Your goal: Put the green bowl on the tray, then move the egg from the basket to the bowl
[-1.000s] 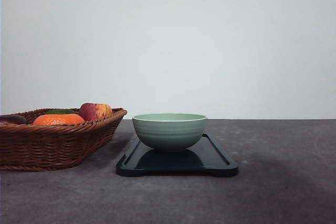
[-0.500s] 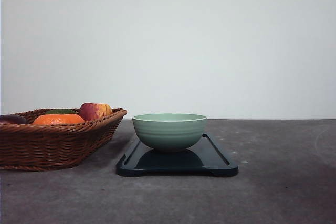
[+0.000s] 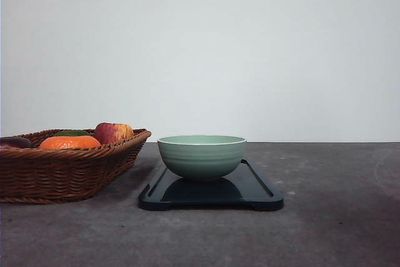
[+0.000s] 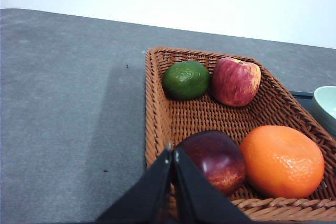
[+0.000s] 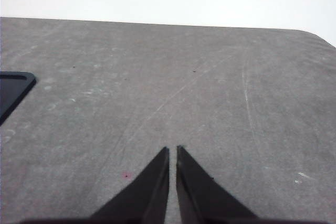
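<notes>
Hovering at basket point(image 4: 210, 119) rim, left tool point(image 4: 172, 153) closed, empty; right tool point(image 5: 172, 153) closed.

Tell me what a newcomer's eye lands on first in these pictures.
The green bowl sits on the dark tray at the table's centre. To its left, apart from the tray, the wicker basket holds an orange, a red apple, a lime and a dark purple fruit.
</notes>
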### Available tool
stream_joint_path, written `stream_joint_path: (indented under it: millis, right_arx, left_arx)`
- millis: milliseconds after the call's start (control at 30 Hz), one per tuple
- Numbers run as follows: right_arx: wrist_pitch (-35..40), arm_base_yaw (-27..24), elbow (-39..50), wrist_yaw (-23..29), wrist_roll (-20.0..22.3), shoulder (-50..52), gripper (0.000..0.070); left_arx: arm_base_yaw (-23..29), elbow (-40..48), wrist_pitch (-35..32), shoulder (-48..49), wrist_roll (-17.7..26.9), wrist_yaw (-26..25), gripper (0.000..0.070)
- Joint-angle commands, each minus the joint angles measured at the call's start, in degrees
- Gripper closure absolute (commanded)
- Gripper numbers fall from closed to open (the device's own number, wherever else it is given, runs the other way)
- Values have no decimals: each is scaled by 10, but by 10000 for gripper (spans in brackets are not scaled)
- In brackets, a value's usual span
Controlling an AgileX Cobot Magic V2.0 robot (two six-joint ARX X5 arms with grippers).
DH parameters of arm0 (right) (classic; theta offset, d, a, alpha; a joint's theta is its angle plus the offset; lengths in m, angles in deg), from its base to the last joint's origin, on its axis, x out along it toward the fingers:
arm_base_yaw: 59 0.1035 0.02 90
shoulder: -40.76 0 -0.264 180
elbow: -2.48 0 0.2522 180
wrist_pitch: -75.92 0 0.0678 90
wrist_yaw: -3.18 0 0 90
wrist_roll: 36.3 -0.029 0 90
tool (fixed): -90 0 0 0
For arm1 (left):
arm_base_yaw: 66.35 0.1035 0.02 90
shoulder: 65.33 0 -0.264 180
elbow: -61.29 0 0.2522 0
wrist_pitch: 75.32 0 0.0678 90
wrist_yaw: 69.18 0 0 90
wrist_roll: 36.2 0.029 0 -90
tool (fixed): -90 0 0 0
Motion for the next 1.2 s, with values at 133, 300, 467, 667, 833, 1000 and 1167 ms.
stream_joint_path:
  millis: [133, 300, 467, 667, 833, 1000, 1167]
  right_arx:
    - [4, -1, 2, 2, -9, -1, 683]
    - [4, -1, 2, 2, -9, -1, 683]
    - [4, -1, 2, 2, -9, -1, 683]
    - [4, -1, 2, 2, -8, -1, 683]
    - [4, -1, 2, 2, -9, -1, 683]
    - [4, -1, 2, 2, -9, -1, 683]
    - [4, -1, 2, 2, -9, -1, 683]
  left_arx:
    - [0, 11, -7, 1, 4, 0, 700]
    - [0, 11, -7, 1, 4, 0, 700]
    - [0, 11, -7, 1, 4, 0, 700]
    - [0, 11, -7, 1, 4, 0, 700]
    - [0, 11, -7, 1, 4, 0, 700]
    - [0, 11, -7, 1, 4, 0, 700]
    - [0, 11, -7, 1, 4, 0, 700]
